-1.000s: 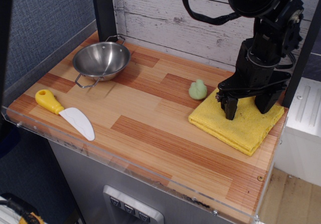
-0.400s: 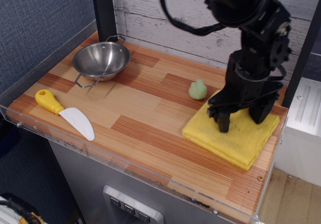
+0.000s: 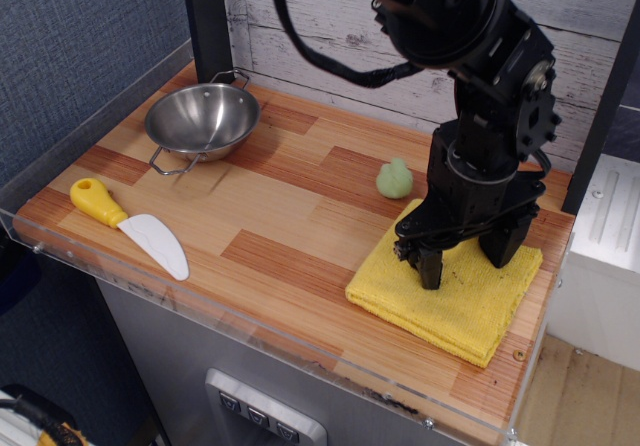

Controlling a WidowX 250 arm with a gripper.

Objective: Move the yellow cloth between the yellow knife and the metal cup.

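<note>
The yellow cloth (image 3: 450,306) lies flat and folded at the front right of the wooden table. My gripper (image 3: 465,258) stands over it with its two fingers apart. Both tips rest down on the cloth's top, the left fingertip (image 3: 430,271) near the cloth's middle. I see no fold pinched between them. The yellow knife (image 3: 125,221), with its white blade, lies at the front left. The metal cup (image 3: 202,119) stands at the back left, empty. Bare wood lies between knife and cup.
A small green lump (image 3: 395,178) sits just behind and left of the cloth. A clear plastic lip (image 3: 300,351) runs along the table's front edge. A dark post (image 3: 208,16) stands behind the cup, and a white plank wall is at the back.
The gripper has moved left and toward the front edge. The yellow cloth has slid with it under the fingertips, away from the right edge. Knife, cup and green lump have not moved.
</note>
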